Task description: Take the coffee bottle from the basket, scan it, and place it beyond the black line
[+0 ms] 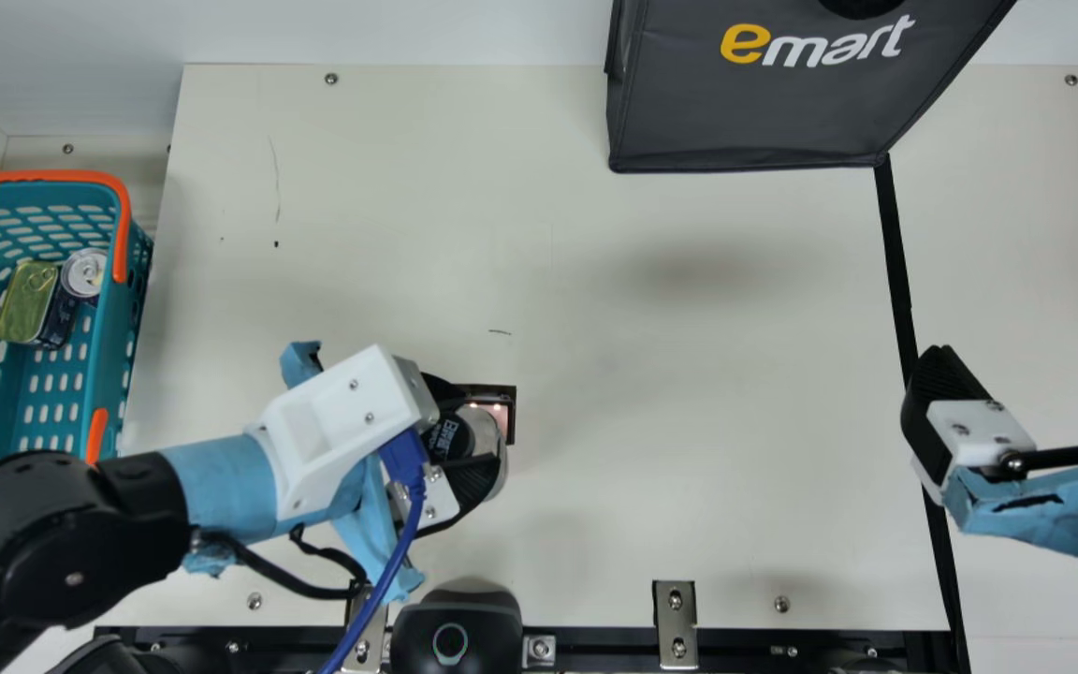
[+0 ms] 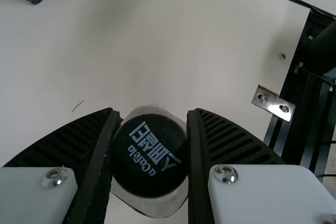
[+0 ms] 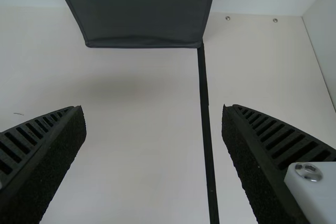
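Spreading widest, the bench (image 1: 689, 281) has, around the main view's centre, the right claw (image 1: 1030, 365) gaping at three o'clock and the left claw (image 1: 469, 429) at seven, clamped on the coffee bottle (image 1: 487, 423). Its clear body (image 2: 157, 206) looks slippery, probably stiff, moderately heavy if full; grip firmly below the black cap (image 2: 149, 156).

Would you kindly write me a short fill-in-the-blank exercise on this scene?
The cap of the coffee bottle in my left gripper is ____.
The handle of the basket is ____.
My right gripper is not shut but ____.
In the main view, the dark bag touches the picture's ____ edge.

Missing words: black; orange; open; top.
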Robot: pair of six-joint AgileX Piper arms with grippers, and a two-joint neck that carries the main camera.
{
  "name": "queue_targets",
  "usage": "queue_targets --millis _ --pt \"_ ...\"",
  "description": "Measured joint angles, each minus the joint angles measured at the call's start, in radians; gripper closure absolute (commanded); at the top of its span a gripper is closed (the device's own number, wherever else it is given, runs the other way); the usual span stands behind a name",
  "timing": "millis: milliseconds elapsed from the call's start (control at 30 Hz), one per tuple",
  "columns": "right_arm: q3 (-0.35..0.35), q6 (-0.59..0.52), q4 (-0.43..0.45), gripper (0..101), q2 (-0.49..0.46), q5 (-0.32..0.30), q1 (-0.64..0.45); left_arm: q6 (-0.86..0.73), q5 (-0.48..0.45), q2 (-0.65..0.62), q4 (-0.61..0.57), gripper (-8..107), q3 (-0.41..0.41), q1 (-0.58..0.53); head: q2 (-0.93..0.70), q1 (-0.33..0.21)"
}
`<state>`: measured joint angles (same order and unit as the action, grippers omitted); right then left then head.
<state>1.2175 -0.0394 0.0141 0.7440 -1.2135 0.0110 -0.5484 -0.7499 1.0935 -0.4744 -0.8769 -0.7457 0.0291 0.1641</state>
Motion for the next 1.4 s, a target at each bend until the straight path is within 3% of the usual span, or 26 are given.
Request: queue_targets --millis 333,633,1400 --pt "0.000 0.000 0.000 11 0.000 0.000 0.000 -0.001 0.057 0.043 -0.006 89 0.031 -0.015 0.000 0.000" --pt "0.000 0.000 0.000 11 0.000 0.000 0.000 -0.020 0.104 0.114 -0.018 89 0.009 -0.017 0.000 0.000" --pt "0.000 0.000 0.000 11 0.000 0.000 0.000 -0.106 0.150 0.381 -0.058 89 -0.228 0.008 0.000 0.000"
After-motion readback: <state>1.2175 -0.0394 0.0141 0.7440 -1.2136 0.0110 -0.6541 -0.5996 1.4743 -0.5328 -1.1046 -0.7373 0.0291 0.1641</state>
